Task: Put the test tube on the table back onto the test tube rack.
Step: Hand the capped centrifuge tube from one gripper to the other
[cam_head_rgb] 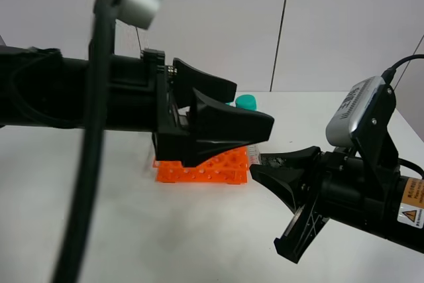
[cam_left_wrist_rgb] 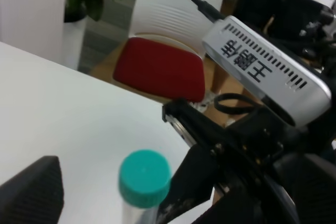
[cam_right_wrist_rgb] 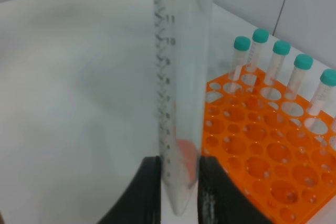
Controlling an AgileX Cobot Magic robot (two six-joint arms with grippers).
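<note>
Clear tube (cam_right_wrist_rgb: 184,51) in claw (cam_right_wrist_rgb: 181,192), near rack (cam_right_wrist_rgb: 252,150) edge

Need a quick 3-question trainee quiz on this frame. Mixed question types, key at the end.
1. True or false: the fingers of the right gripper pinch the test tube near its pointed tip.
2. The left gripper is: A) shut on a tube, B) open, C) out of sight.
3. Fill in: the tubes standing in the rack have ___ caps.
Key: 1 true; 2 B; 3 teal-green.
</note>
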